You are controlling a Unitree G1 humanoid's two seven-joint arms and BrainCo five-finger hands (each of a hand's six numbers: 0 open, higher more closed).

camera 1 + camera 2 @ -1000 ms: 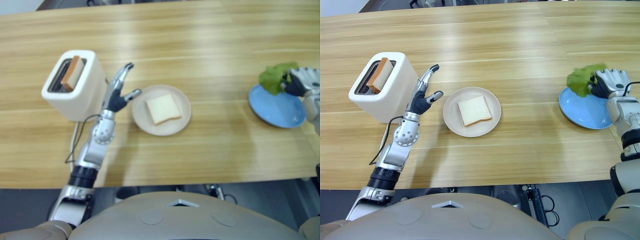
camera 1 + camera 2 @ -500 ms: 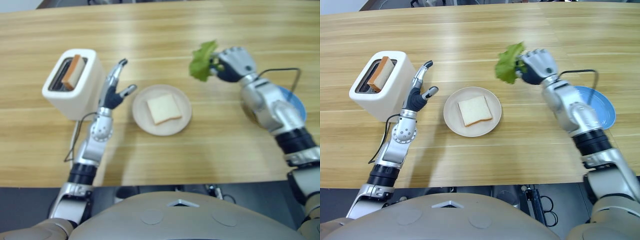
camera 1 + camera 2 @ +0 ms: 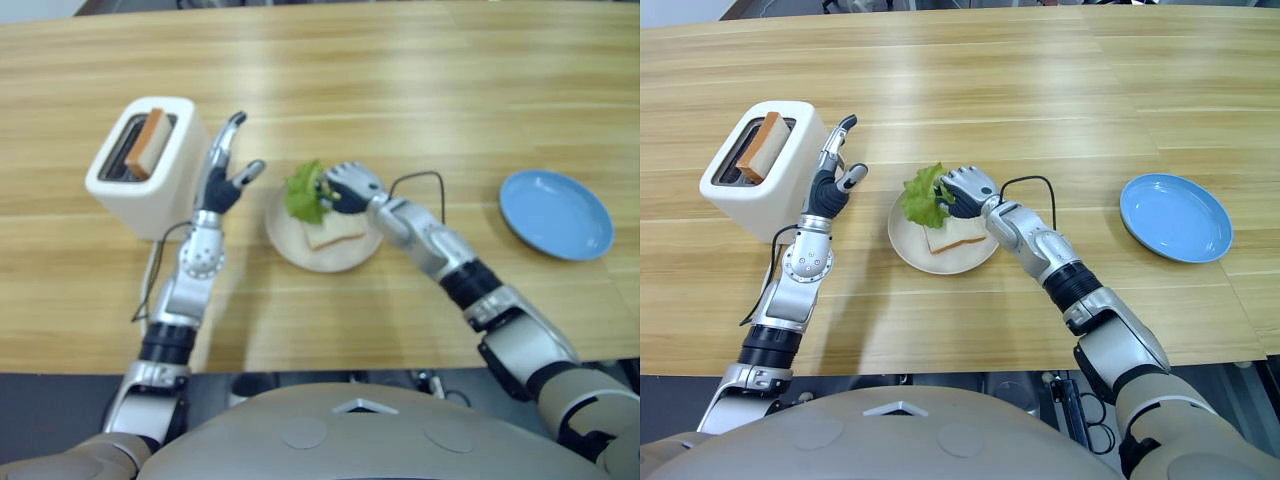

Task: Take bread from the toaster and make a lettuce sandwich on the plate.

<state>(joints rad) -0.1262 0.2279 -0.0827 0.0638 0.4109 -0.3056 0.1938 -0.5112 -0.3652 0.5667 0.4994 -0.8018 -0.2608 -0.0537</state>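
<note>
A white toaster [image 3: 762, 175] stands at the left with one slice of bread [image 3: 762, 146] sticking up from its slot. My left hand [image 3: 831, 179] is open just right of the toaster, fingers pointing up, touching nothing. A beige plate [image 3: 910, 243] in the middle carries a slice of white bread [image 3: 958, 239]. My right hand [image 3: 966, 191] is shut on a green lettuce leaf [image 3: 924, 197], holding it over the plate's left part, just above the bread slice.
A blue plate [image 3: 1175, 217] lies bare at the right of the wooden table. A thin black cable [image 3: 1035, 182] loops beside my right forearm. The toaster's cord [image 3: 768, 272] runs toward the table's near edge.
My right hand has carried the lettuce leftward and down from above the table to just over the bread on the beige plate. My left hand has shifted slightly closer to the toaster.
</note>
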